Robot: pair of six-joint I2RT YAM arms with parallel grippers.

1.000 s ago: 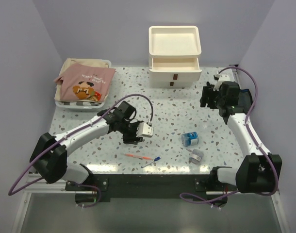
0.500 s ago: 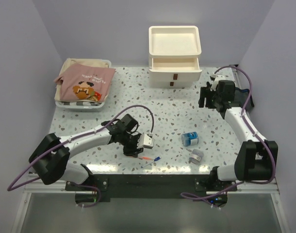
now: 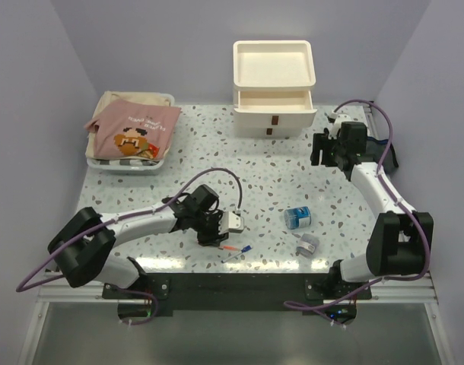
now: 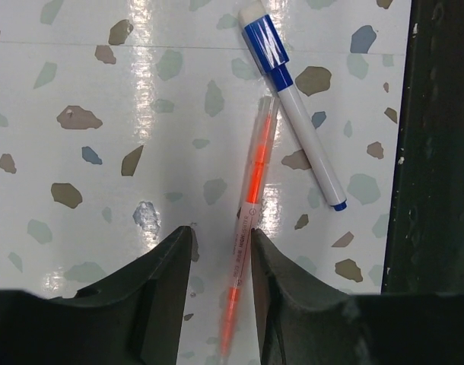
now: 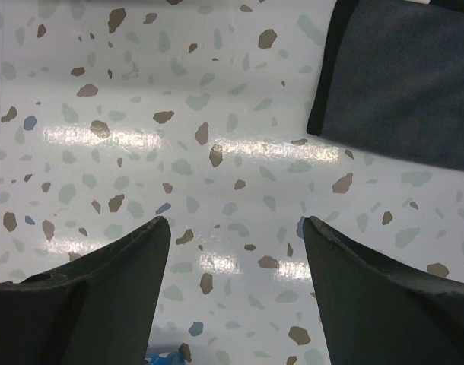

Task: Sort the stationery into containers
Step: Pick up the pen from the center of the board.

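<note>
My left gripper is low over the table near its front edge. In the left wrist view its jaws stand a little apart around a thin red pen, which lies on the table against the right finger. A blue pen lies just beside it. My right gripper is wide open and empty over bare table; the navy pouch lies at its far right. A blue roll and a grey roll sit front right. The cream drawer unit stands at the back with its top drawer pulled out.
A white basket holding a pink printed cloth bag sits at the back left. The black front edge of the table runs right beside the two pens. Purple walls close in the left, back and right sides.
My left gripper has moved toward the front edge and come down over the red pen. My right gripper has barely moved.
</note>
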